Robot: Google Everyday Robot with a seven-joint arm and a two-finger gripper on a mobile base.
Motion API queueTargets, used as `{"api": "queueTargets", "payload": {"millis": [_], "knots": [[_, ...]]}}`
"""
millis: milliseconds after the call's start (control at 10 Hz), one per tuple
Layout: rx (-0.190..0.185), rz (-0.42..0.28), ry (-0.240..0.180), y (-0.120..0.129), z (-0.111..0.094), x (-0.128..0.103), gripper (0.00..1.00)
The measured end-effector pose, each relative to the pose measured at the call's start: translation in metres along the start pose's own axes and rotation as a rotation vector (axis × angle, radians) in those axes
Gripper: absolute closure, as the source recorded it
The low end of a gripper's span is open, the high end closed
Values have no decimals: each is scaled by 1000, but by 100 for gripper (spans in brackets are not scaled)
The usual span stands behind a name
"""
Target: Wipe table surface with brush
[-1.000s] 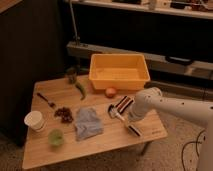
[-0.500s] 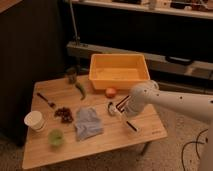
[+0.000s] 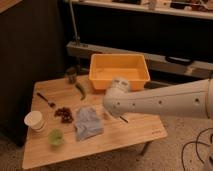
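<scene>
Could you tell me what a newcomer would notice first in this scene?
The big white arm stretched from the picture's right across the table, its gripper hidden behind it near the middle. Then the yellow bin at the table's back edge, and the blue-grey cloth beside the arm.

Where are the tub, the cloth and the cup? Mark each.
tub (image 3: pixel 119 62), camera view, inner back wall.
cloth (image 3: pixel 87 122), camera view, its middle.
cup (image 3: pixel 35 124), camera view, its side wall.
hand, camera view, no point: hidden behind the arm (image 3: pixel 160 102) above the table (image 3: pixel 125 137).
</scene>
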Motion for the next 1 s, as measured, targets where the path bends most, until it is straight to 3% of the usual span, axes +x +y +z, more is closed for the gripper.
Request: {"api": "queueTargets", "payload": {"millis": [200,400,900,1000], "knots": [[9,-38,-2,14,3,1,100],[-18,-48,-2,23,5,0,100],[-139,-26,4,29,15,5,100],[-146,-22,4,29,15,6,100]]}}
